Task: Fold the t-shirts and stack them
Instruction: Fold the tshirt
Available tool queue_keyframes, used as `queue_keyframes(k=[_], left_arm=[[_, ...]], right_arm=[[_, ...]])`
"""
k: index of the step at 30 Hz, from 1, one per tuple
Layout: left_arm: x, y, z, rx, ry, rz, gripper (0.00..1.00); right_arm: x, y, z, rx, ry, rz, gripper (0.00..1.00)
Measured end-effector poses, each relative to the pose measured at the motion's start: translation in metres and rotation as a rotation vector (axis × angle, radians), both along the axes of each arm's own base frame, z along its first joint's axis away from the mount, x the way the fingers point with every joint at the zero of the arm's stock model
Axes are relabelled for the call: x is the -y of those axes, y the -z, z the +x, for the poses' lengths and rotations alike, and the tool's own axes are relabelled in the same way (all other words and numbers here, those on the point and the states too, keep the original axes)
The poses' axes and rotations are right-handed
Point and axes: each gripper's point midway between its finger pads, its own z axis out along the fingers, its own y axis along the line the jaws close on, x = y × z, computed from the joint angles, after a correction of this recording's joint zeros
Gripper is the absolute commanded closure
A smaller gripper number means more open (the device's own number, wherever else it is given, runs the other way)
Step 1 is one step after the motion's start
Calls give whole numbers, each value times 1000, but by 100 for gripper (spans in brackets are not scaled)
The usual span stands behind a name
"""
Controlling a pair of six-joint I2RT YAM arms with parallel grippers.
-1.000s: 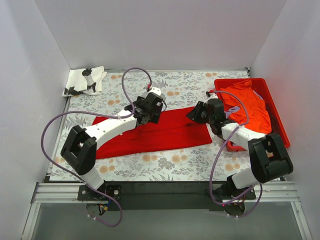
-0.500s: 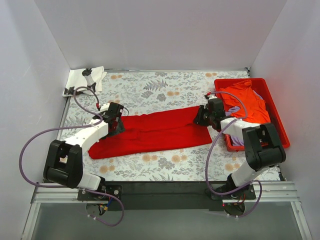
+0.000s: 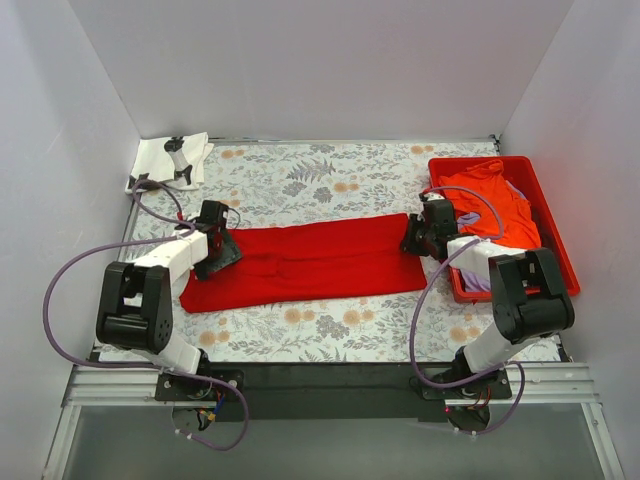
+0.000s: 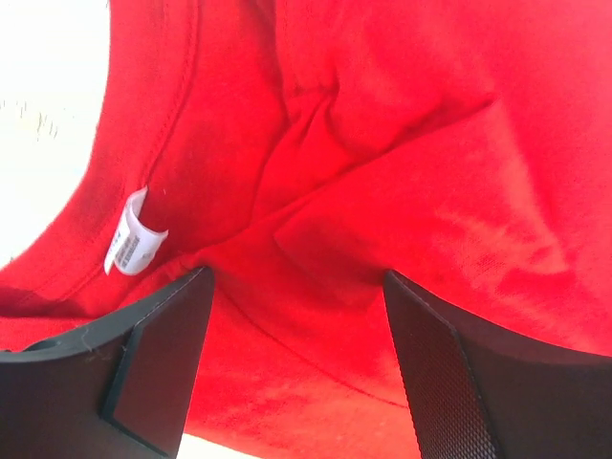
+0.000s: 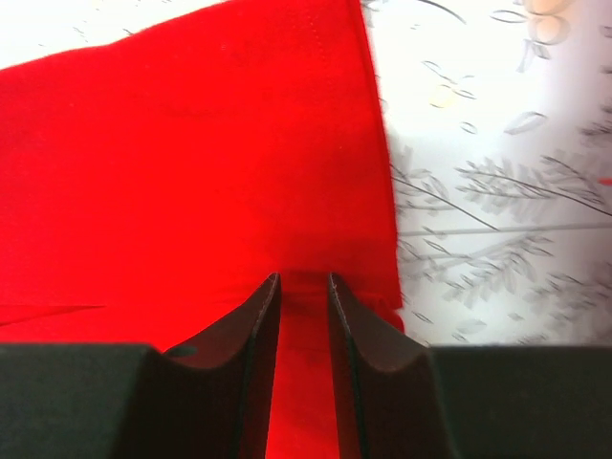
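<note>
Left gripper [image 4: 296,277] swung leftward; right gripper [image 5: 303,280] part open over red t-shirt [image 3: 310,262]

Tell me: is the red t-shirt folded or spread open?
Partly folded: the red t-shirt lies as one long band, no sleeves sticking out.

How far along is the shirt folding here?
Done: white t-shirt folded in the far-left corner. In hand: red t-shirt lies as a long strip, right gripper part open over one end, left gripper open over the collar end. Left: orange t-shirt heaped in the tray.
</note>
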Motion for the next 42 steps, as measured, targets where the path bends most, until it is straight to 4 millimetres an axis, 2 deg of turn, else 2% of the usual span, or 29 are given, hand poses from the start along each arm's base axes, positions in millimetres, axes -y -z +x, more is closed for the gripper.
queue_keyframes(k=[4,8,12,14,16,21,27,30,32,35,42], left_arm=[[4,-23,28,61,2,-8,28],[8,-56,55,160,2,-24,28],[10,-70,46,199,-4,-47,29],[10,-65,34,196,-12,-61,29],[10,-53,18,160,-17,-72,29],[10,-19,-12,52,-35,-83,29],[9,5,-14,-18,-44,-67,25],[9,7,-1,-38,-32,-47,25],[11,7,15,-51,-11,-37,25],[15,6,53,-33,30,-26,23],[27,3,155,39,113,15,22]], right_arm=[[9,-10,-6,2,3,-36,67],[4,-37,-5,56,-47,-26,66],[-12,-59,-2,110,-122,-12,66],[-23,-61,-6,112,-168,-6,64],[-31,-57,-13,93,-211,-2,63],[-44,-35,-32,0,-291,10,61],[-44,1,-65,-182,-329,-9,61],[-44,2,-73,-197,-340,-13,61],[-46,4,-84,-206,-358,-17,61],[-52,4,-109,-226,-409,-23,61],[-90,3,-192,-320,-614,0,61]])
